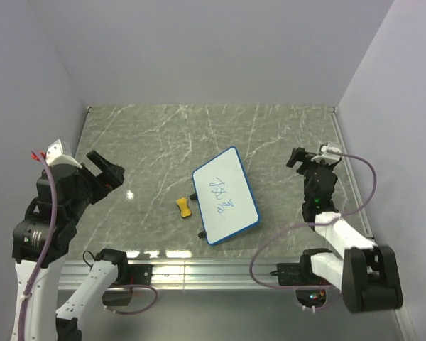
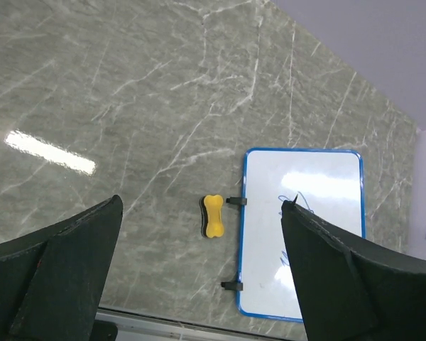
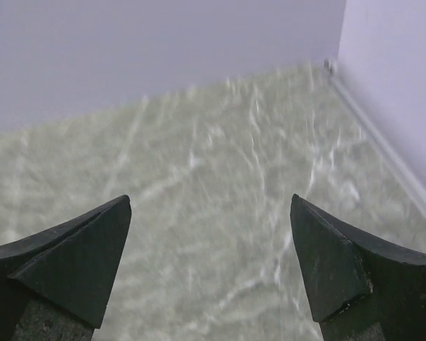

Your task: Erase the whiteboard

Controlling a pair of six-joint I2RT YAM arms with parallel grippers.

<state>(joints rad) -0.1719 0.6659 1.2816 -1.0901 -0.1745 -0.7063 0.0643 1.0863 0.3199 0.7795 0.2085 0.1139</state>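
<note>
Both pincers gape wide and hold nothing: the left pincer [image 1: 108,172] hangs over the table's left side, the right pincer [image 3: 209,202] near the right wall. The whiteboard [image 1: 226,195] lies askew at mid-table with blue scribbles across its face, and the yellow eraser [image 1: 184,207] lies just beside its left edge, so the wiping looks wholly undone. The table [image 1: 156,142] is glossy grey-green marble with white veins, boxed in by plain lilac walls [image 1: 199,50].

A lab test cell: plain walls [image 1: 199,50] boxing a marbled table [image 1: 163,142]
</note>
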